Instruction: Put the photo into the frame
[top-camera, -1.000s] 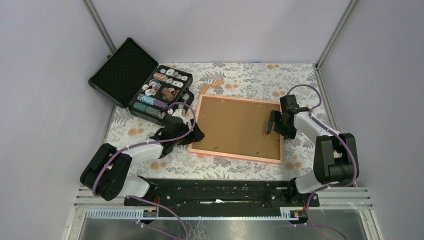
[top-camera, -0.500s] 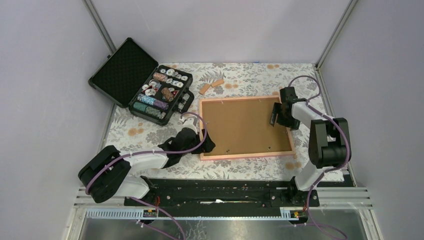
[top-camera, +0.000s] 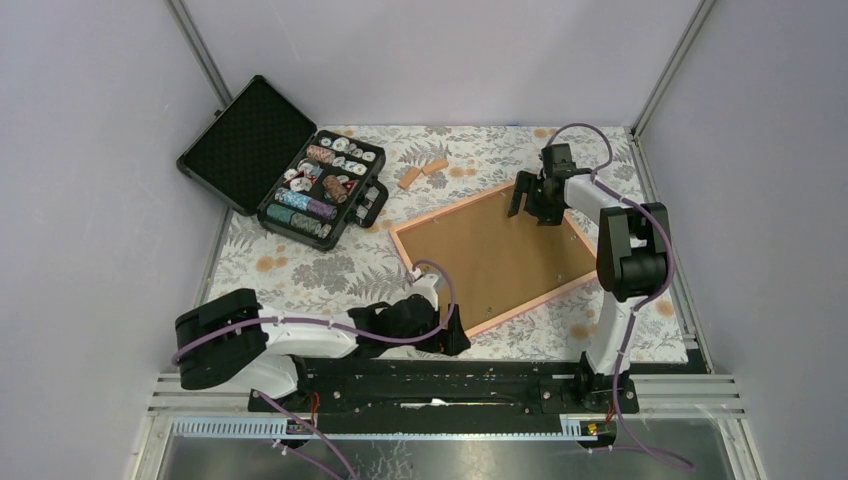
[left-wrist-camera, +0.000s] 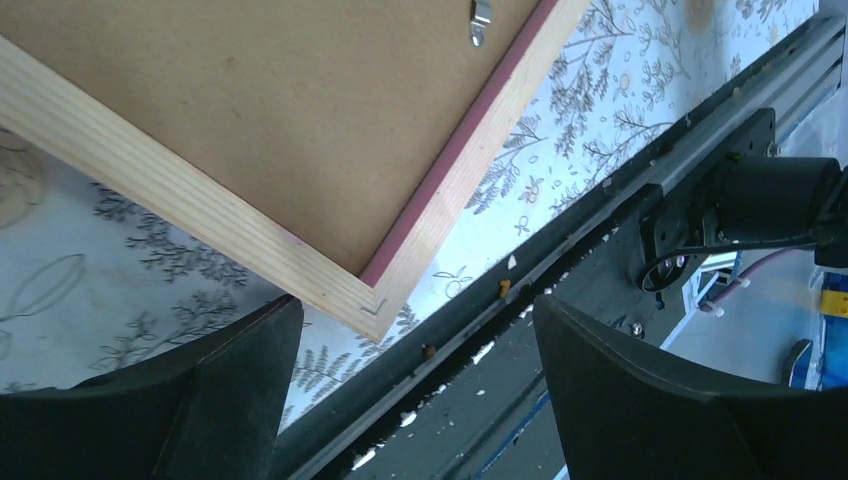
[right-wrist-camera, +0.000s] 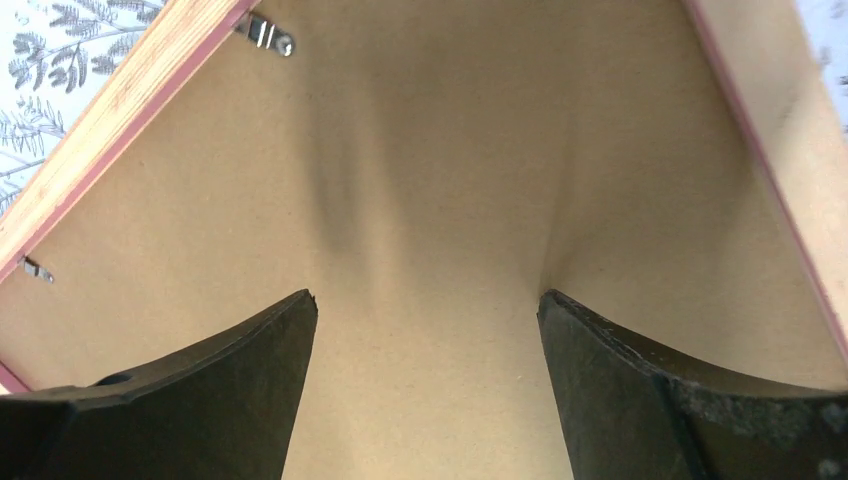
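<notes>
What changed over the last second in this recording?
The frame swung anticlockwise in the top view and now lies diagonally. The left gripper drew back towards the bases, to the frame's near corner. The right gripper moved away to its far corner. Both are open. The brown board stays in the frame. The case and the wooden blocks did not move.
</notes>
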